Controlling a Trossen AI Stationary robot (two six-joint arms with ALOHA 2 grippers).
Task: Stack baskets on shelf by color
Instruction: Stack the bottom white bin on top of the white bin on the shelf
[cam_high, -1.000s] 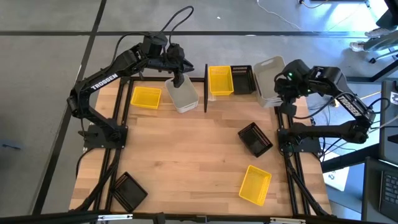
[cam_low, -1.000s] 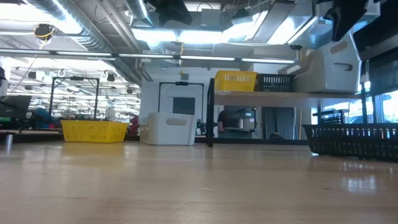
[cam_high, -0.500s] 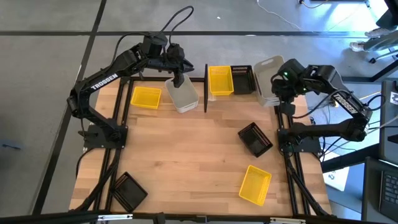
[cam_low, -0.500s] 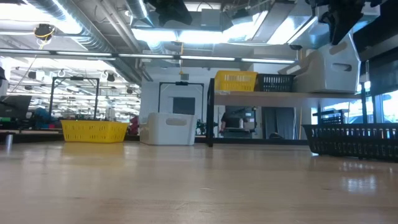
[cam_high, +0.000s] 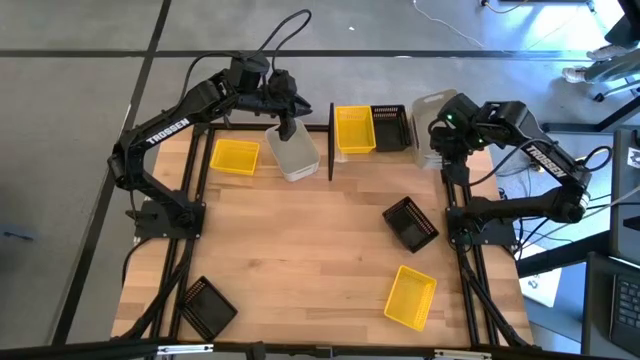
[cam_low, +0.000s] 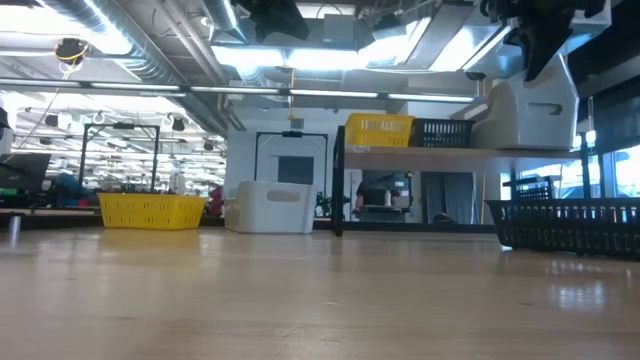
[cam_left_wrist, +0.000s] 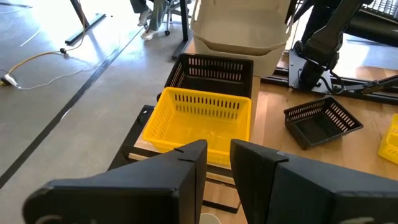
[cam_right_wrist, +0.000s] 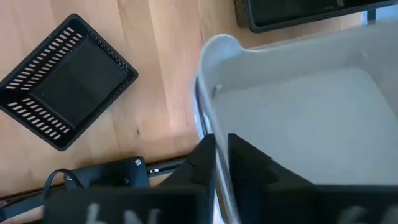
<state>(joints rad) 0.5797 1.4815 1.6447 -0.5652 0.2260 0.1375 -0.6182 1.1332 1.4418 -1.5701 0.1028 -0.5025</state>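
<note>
The shelf (cam_low: 400, 153) stands at the table's far edge and carries a yellow basket (cam_high: 353, 130), a black basket (cam_high: 388, 127) and, at its right end, two nested whitish baskets (cam_left_wrist: 239, 37). My right gripper (cam_high: 447, 135) is closing on the upper whitish basket (cam_high: 425, 110). My left gripper (cam_high: 288, 125) hangs high above a third whitish basket (cam_high: 297, 158), which rests by its bottom on the table just left of the shelf post (cam_high: 331, 150). Its fingers (cam_left_wrist: 193, 162) are close together and touch nothing. My right gripper pinches the upper whitish basket by its near wall (cam_right_wrist: 217, 118), one finger (cam_right_wrist: 249, 162) inside the basket and one outside. The fingers come from above, pointing down. The basket (cam_low: 530, 115) sits roughly level in the lower whitish basket on the shelf.
On the table lie a yellow basket (cam_high: 235, 156) at the far left, a black basket (cam_high: 205, 305) at the near left corner, another black basket (cam_high: 410, 222) right of the middle and a yellow basket (cam_high: 410, 296) nearer. The middle of the tabletop is bare wood.
My right gripper has moved slightly down above the shelf's right end, closing on the whitish basket. The basket has shifted a little left and down with it and sits more level.
</note>
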